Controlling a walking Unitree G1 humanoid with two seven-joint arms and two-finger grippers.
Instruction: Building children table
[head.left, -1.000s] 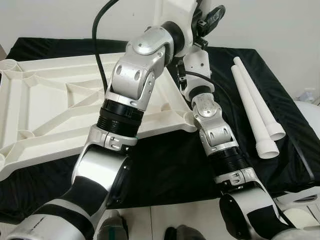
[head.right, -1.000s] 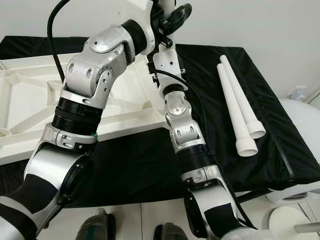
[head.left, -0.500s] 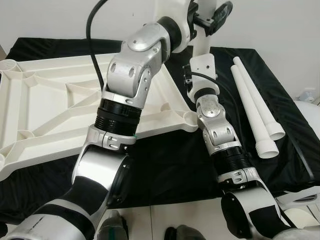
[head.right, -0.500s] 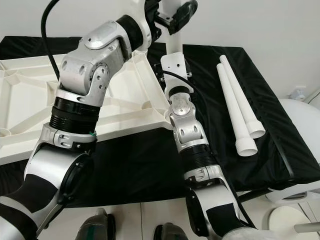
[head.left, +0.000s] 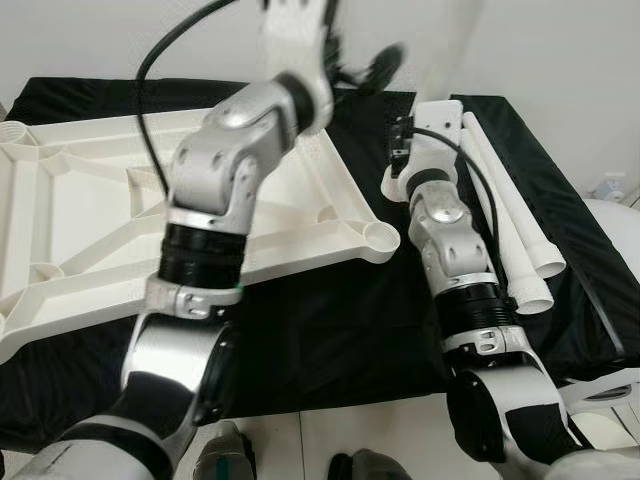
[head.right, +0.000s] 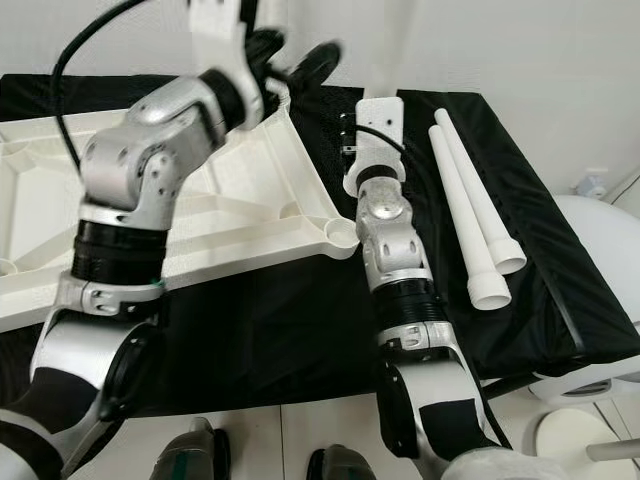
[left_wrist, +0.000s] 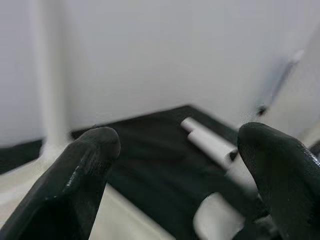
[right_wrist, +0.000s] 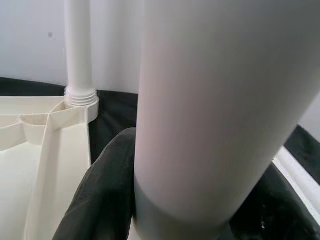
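So we're mid-build here. The upside-down white tabletop (head.left: 90, 210) lies on the black-covered counter (head.left: 330, 330), and one leg is already standing in its far corner socket — the right wrist view shows that fitted leg (right_wrist: 78, 50) upright in the collar.

What's changed in the last second: our left arm has swung off to its own side and come down a little, away from the middle, and the right arm has shifted over toward the two spare legs (head.right: 470, 215) lying side by side on the counter's right part. The left gripper (left_wrist: 180, 165) is spread wide with nothing between its fingers (left_wrist: 75, 175), just looking over the counter at the spare legs.

The right gripper (right_wrist: 190, 200) is pinching another white leg (right_wrist: 220, 100), which rises straight up past the wrist; in the head views it's pale against the wall, so we're only fairly sure that's the faint post (head.right: 393, 45) above the wrist.

Our read: the arms have untangled, so this carried leg is next to go in, probably at the near right corner socket (head.left: 380, 236).
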